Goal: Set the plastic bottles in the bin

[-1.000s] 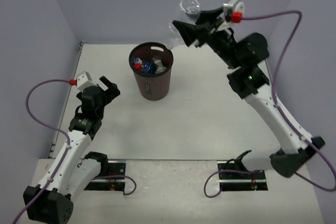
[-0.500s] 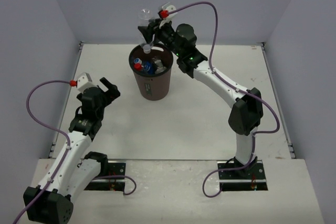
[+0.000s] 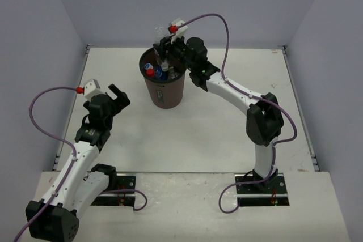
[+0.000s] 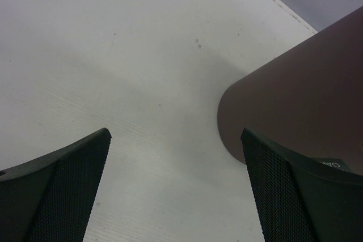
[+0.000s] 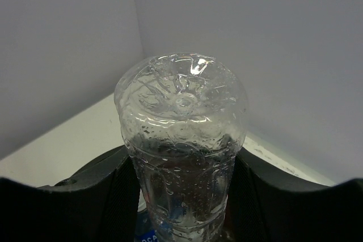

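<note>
The dark maroon bin (image 3: pixel 164 92) stands at the middle back of the table, with several bottles inside, among them one with a red cap and blue label (image 3: pixel 153 72). My right gripper (image 3: pixel 163 54) is shut on the plain clear bottle (image 3: pixel 160 41) and holds it neck-down over the bin's far rim. In the right wrist view the clear bottle (image 5: pixel 181 151) fills the gap between the pads, base toward the camera. My left gripper (image 3: pixel 116 96) is open and empty, left of the bin; the bin's wall (image 4: pixel 306 100) shows in its wrist view.
Grey-violet walls close the table at the back and both sides. White tabletop (image 3: pixel 227 123) lies around the bin. The right arm's purple cable (image 3: pixel 224 32) arcs above the bin's right side.
</note>
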Motion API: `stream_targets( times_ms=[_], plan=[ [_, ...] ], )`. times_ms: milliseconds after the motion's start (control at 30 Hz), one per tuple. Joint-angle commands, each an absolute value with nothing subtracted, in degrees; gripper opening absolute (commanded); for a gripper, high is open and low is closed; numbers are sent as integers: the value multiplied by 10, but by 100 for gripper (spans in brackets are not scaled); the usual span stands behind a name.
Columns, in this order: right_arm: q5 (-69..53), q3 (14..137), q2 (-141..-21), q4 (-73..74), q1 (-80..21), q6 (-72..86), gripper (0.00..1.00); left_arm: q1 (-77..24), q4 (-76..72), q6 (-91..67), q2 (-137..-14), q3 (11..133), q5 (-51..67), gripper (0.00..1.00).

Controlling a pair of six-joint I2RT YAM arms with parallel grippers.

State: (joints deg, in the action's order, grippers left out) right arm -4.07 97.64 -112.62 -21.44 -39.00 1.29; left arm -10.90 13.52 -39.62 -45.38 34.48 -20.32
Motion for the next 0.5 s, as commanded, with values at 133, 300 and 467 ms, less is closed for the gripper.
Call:
stream_targets(
  times_ms=[133, 300, 467],
  plan=[
    [-69, 968, -1130, -276, -396, 42, 50, -105, 127, -387, -451, 340, -205, 100],
    [-75, 955, -1112, -277, -395, 46, 74, -105, 127, -387, -452, 340, -204, 100],
    [-72, 954, -1077, -272, -396, 41, 99, -105, 128, -387, -451, 342, -203, 100]
  ],
)
